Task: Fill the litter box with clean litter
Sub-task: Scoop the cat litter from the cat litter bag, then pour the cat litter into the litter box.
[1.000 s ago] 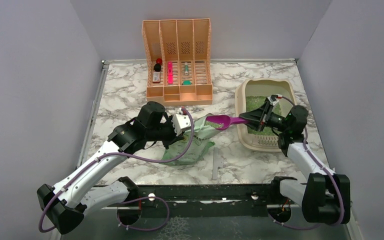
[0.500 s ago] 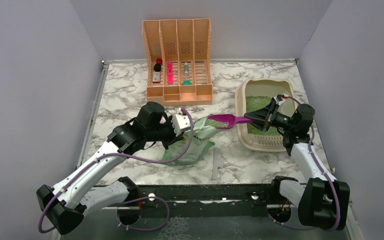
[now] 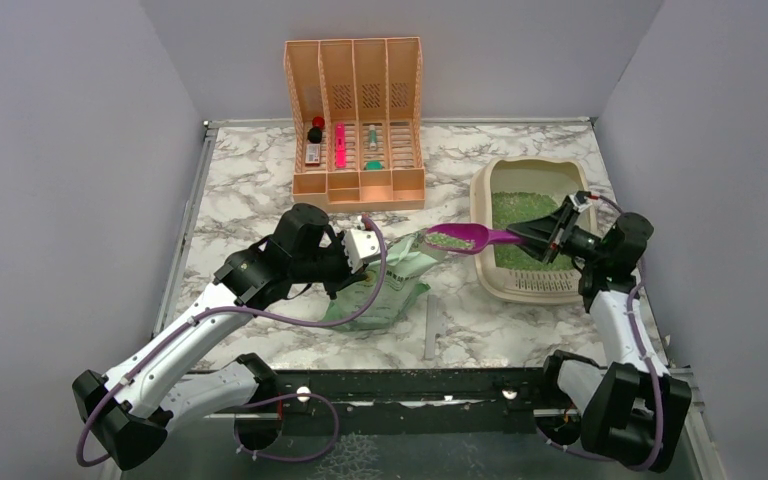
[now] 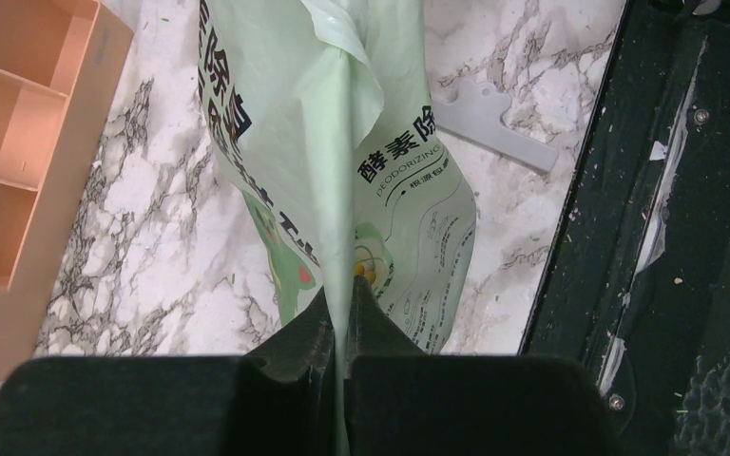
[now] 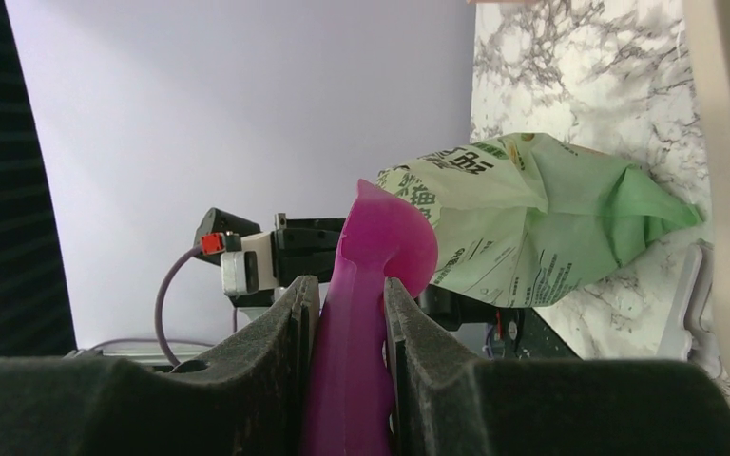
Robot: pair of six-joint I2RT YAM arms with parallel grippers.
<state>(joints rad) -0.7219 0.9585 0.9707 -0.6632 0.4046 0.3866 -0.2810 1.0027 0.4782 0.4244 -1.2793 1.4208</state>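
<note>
Nearest the arm bases, noted a flat grey strip (image 3: 430, 328) lying on the marble bench (image 3: 250, 185), just beside the lower edge of the pale green bag (image 3: 385, 292). Found the left fingers (image 4: 304, 332) pressed together on a fold of the bag's plastic, pinching it with no gap and holding the bag's mouth up off the bench, turned toward the right. Just past that mouth, saw the magenta scoop (image 3: 460, 238) held roughly level with its bowl up, carrying a load of clean litter (image 3: 448, 239). Placed the bowl just at the left rim of the litter box (image 3: 535, 166), with the handle crossing over that rim. Found the right fingers (image 5: 290, 323) clamped on the scoop's handle from both sides, the handle filling the gap between them, and poised above the box. Located the box on the right side of the bench, its slotted grille at the near end, with more green granules spread over its floor. Farthest back, against the wall, saw the peach file organizer (image 3: 355, 110) holding a few small items, well apart from the box.
</note>
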